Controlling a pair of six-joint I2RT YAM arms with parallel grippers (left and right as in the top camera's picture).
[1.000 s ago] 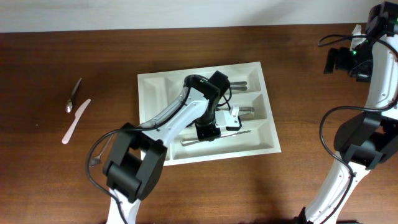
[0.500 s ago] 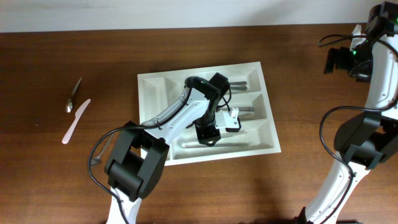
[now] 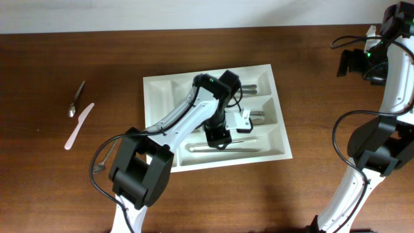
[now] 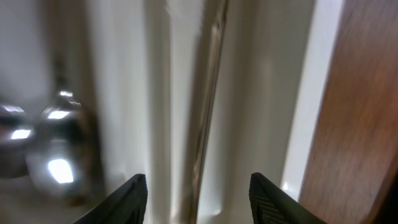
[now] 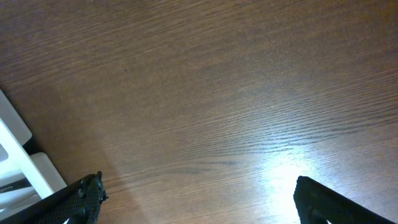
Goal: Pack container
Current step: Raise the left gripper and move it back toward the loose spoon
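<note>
The container, a white compartment tray (image 3: pixel 160 97), lies at the table's middle. My left gripper (image 3: pixel 217 136) is inside it, open, just above the front long compartment. A metal utensil (image 3: pixel 228 148) lies flat in that compartment. In the left wrist view its handle (image 4: pixel 206 106) runs between my open jaws (image 4: pixel 198 182), untouched, beside the tray's rim (image 4: pixel 305 112). Spoons (image 3: pixel 257 116) lie in the middle long compartment and show in the left wrist view (image 4: pixel 59 146). More cutlery (image 3: pixel 251 87) lies in the back compartment. My right gripper (image 3: pixel 354 63) is open and empty, high over bare wood (image 5: pixel 199 186).
A metal spoon (image 3: pixel 76 98) and a pale plastic knife (image 3: pixel 79 126) lie on the table at the far left. Another spoon (image 3: pixel 103 160) shows partly beside my left arm's base. A white object (image 5: pixel 18 163) sits at the right wrist view's left edge.
The metal utensil went from tilted in my left gripper to lying flat in the front compartment. My left gripper opened and drew back slightly. The right arm has not moved.
</note>
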